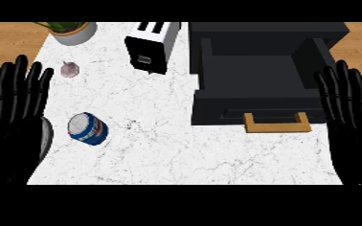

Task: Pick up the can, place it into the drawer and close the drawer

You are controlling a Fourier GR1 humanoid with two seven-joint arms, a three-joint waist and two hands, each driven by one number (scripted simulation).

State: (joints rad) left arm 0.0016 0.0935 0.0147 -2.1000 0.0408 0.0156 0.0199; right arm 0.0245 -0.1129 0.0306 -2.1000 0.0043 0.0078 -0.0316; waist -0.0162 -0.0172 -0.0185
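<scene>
bare counter [176, 143] around can [87, 129]

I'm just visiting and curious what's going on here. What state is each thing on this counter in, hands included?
Can: standing upright on the counter, untouched.
Drawer: pulled open, nothing seen inside.
Toaster: slots look empty.
Garlic: whole, lying loose.
Plant pot: upright.
Left hand: open, resting at the left edge.
Right hand: open, resting at the right edge.

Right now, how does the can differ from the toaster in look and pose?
The can is blue with a silver end, while the toaster is black and white. The can is round and stands upright; the toaster is boxy and stands upright with its slots facing up. The can is the smaller and lies nearer the left robot hand. Both rest on the white marble counter.
</scene>
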